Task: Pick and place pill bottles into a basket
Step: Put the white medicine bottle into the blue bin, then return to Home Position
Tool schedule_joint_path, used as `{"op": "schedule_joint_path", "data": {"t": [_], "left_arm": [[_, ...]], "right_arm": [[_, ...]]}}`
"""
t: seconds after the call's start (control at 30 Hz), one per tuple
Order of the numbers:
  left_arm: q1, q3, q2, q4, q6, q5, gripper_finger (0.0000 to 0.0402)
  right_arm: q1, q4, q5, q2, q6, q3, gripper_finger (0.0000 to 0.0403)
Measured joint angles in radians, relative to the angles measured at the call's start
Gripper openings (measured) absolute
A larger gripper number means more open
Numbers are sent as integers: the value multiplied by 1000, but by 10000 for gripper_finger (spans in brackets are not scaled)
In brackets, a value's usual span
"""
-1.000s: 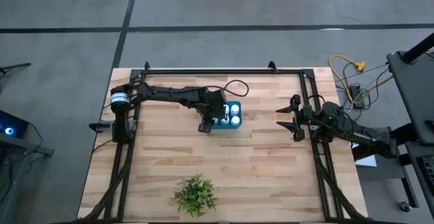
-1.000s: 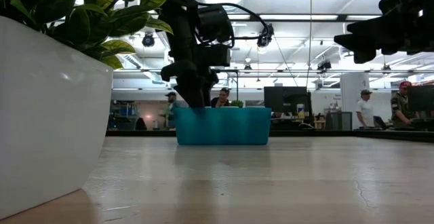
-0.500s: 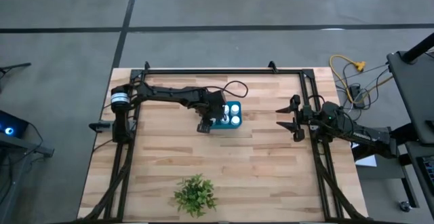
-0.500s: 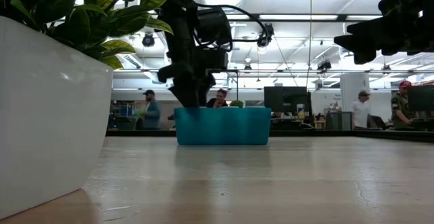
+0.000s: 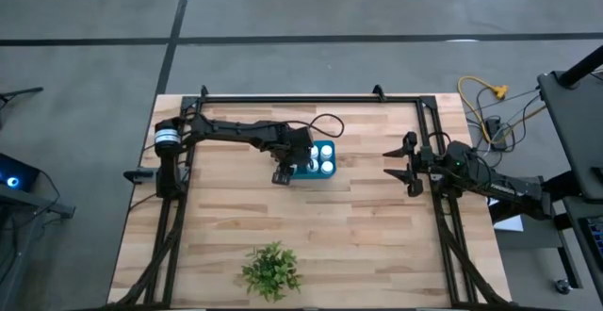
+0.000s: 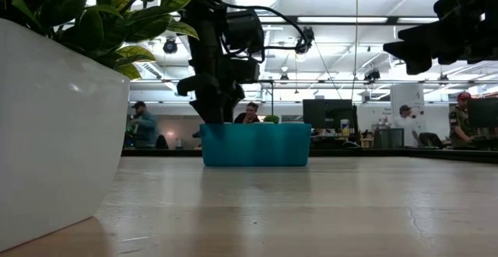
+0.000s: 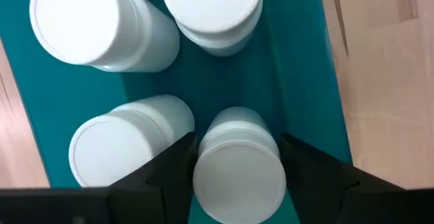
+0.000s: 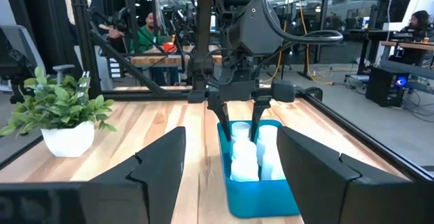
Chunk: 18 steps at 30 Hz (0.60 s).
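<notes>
Two dark jaws of the left gripper [image 7: 237,137] stand narrow about one pill bottle [image 7: 239,176], one on each flank just below its cap, with no gap visible in the left wrist view; yet they have opened a little and are no longer closed on it. The bottle stands upright inside the basket [image 7: 298,81], close to one long wall and touching a neighbouring bottle [image 7: 129,149] on its other side. Two further bottles [image 7: 78,27] stand deeper in the basket, and the edge of a fifth shows beyond them.

The step in hand appears to be setting this bottle down. To do it well, the bottle's base should rest on the basket floor before the jaws part further. They should open only a little more, since the wall and the neighbour leave scant room on either flank. The withdrawal should then go straight up, so that no cap is caught and no bottle tipped.

The basket lies near the far middle of the worktop [image 5: 358,236]. The right gripper [image 5: 412,167] waits at the right edge, its jaws wide and empty. A potted plant [image 5: 271,270] stands at the near edge.

No brand, label or writing can be read on bottles or basket.
</notes>
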Motion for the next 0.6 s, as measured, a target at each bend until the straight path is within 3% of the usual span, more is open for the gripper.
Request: {"op": "schedule_joint_path", "data": {"t": [0.17, 0.43, 0.6], "left_arm": [[0, 4, 0, -6, -5, 4, 190], [0, 4, 1, -9, -22, 11, 248], [-1, 3, 1, -7, -22, 11, 258]], "right_arm": [[0, -4, 0, 0, 0, 0, 224], [0, -4, 1, 0, 0, 0, 224], [0, -4, 3, 0, 0, 0, 224]]}}
